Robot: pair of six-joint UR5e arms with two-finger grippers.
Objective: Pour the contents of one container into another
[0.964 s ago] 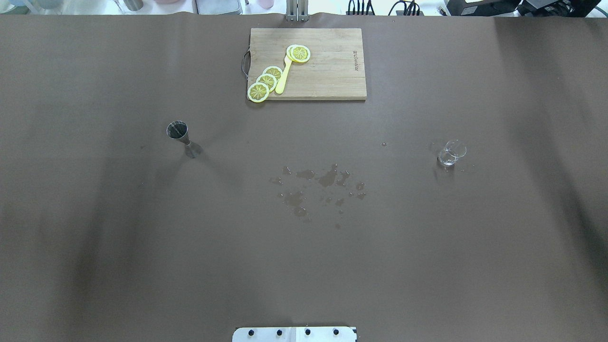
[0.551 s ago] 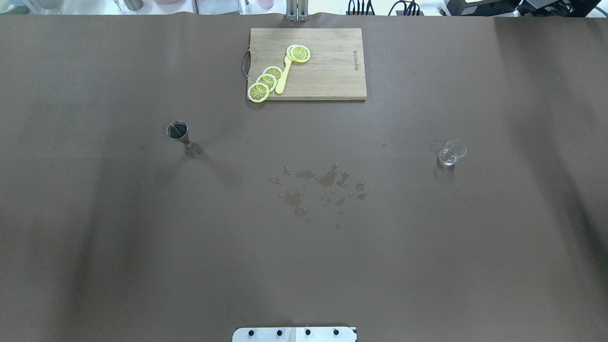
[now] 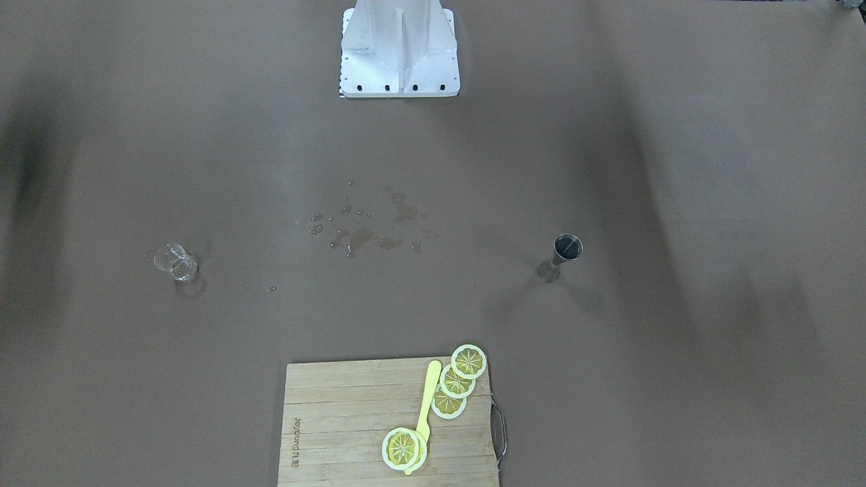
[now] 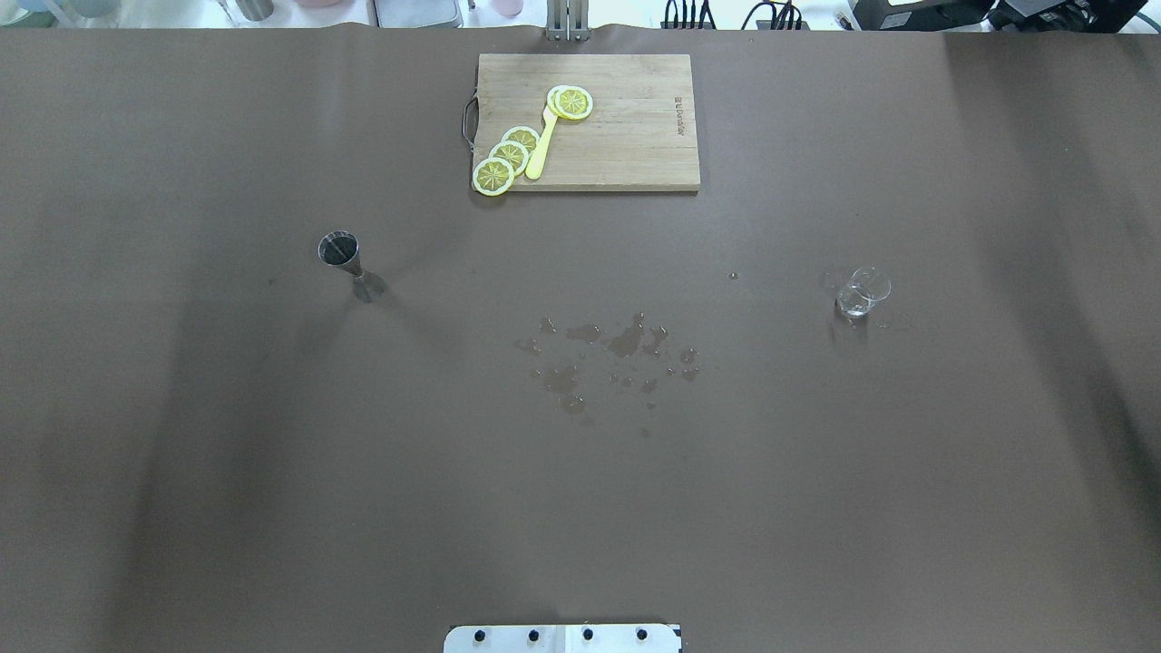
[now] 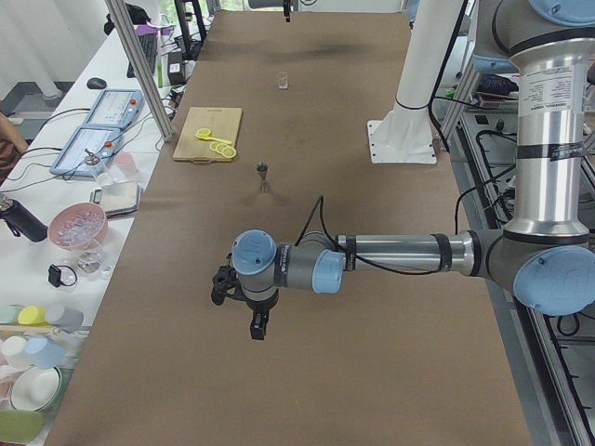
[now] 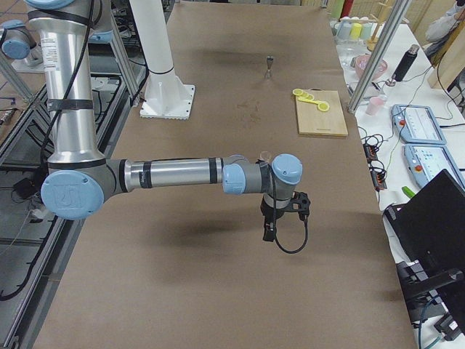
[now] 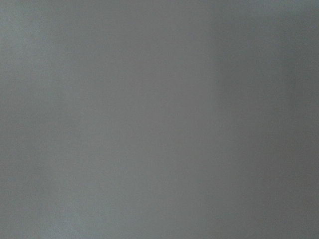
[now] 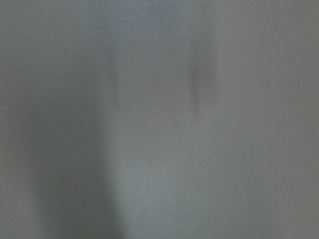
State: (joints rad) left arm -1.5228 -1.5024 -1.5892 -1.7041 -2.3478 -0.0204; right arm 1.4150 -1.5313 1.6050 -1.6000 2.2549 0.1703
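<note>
Glass cup (image 4: 862, 292), jigger (image 4: 352, 267) well apart on desk (image 4: 580, 517), one per arm, we judge; left fingers (image 5: 257, 327), right fingers (image 6: 267, 231): we cannot tell.

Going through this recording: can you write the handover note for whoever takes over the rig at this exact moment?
Grippers: the left gripper and right gripper each hang empty, away from both containers; open or shut cannot be told.
Things: the glass cup stands upright on the robot's right side, the steel jigger upright on its left, far apart. Wet splashes lie between them.
Done: no pour can be confirmed; nothing is held.
Left: grasp the cup, carry it to the jigger, pour.
</note>
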